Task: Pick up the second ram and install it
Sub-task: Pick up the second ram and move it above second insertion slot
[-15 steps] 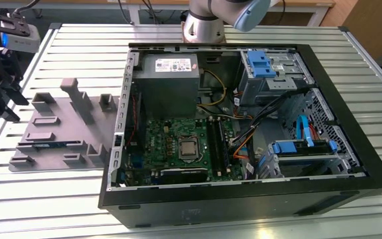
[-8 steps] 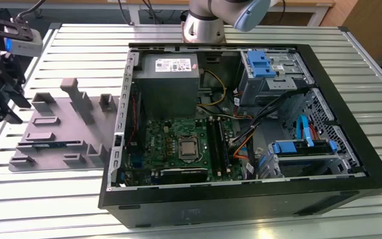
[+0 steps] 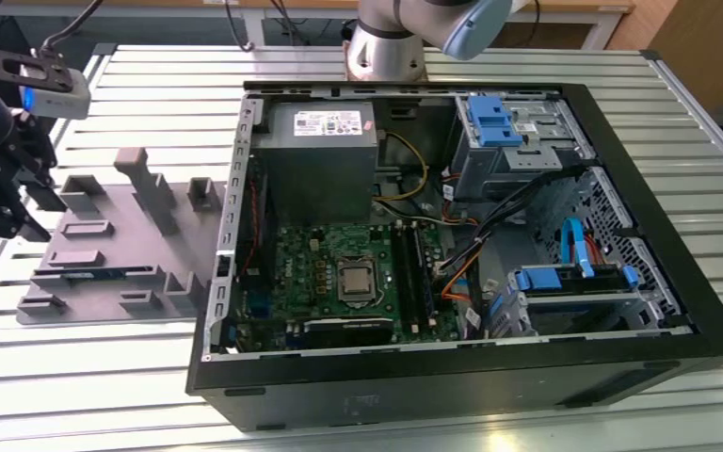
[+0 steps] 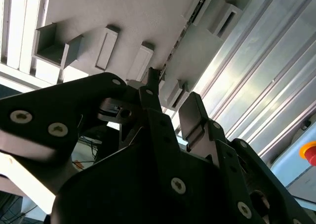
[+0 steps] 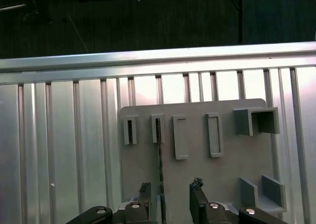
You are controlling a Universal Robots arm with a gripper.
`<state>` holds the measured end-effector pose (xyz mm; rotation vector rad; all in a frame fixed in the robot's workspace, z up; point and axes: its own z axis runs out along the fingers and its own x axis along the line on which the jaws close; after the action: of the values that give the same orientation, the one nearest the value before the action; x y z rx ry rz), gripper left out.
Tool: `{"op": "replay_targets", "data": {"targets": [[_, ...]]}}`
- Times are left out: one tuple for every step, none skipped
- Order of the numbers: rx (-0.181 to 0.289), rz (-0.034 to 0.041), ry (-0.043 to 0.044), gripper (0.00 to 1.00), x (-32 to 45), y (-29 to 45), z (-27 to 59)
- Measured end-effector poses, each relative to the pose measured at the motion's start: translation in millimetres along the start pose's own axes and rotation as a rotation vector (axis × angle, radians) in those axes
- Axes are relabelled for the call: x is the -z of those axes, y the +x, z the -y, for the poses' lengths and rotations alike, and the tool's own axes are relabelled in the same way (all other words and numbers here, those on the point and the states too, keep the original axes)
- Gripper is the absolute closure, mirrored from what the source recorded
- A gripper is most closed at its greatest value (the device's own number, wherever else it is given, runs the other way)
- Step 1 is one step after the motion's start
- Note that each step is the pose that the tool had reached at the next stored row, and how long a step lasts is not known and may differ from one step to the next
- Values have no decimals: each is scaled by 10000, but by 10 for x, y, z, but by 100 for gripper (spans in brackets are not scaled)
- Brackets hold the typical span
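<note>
A Universal Robots arm's gripper [image 5: 171, 187] hangs over the grey plastic tray [image 3: 110, 247] on the side away from the open computer case [image 3: 462, 381]. Its two dark fingers [image 5: 143, 190] are spread well apart and hold nothing. The second ram [image 3: 91, 273], a thin blue stick, sits in the tray on its long edge, held between low upright blocks in the tray's half nearer the exterior view's bottom edge. Its long axis runs across the tray, with one end pointing toward the case and the other toward the tray's far edge, where the gripper hangs. In the first wrist view the ram [image 5: 159, 155] appears edge-on as a narrow dark line crossing the tray plate, and the line runs into the gap between the parted fingers. In the second wrist view the same line [image 4: 181, 33] slants across the pale tray toward the tip of one finger [image 4: 149, 98]. Whether that finger touches the stick cannot be told. Beside the tray, inside the case, lie the green motherboard [image 3: 324, 273] and, farther along, the grey power supply [image 3: 317, 155]. Tray and case both rest on a slatted metal table [image 3: 86, 377].
</note>
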<state>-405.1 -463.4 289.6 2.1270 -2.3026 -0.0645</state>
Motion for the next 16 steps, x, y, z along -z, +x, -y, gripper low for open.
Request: {"op": "replay_targets", "data": {"targets": [[0,-4,1,56,-16,0,5],[0,-8,1,56,-33,0,9],[-2,-12,1,56,-50,0,13],[-1,-15,2,56,-67,0,17],[-2,-17,2,56,-83,0,19],[-2,-19,3,56,-100,0,22],[-1,-21,3,56,-115,1,24],[-2,-23,3,56,-131,1,25],[-2,-23,3,56,-148,1,26],[-2,-24,3,56,-166,2,28],[-2,-24,3,56,-184,2,29],[-2,-25,3,56,-201,3,30],[-1,-26,3,56,-216,3,31],[-2,-26,3,56,-233,3,31],[-2,-27,4,56,-249,4,32],[-2,-30,3,56,-263,4,33]]}}
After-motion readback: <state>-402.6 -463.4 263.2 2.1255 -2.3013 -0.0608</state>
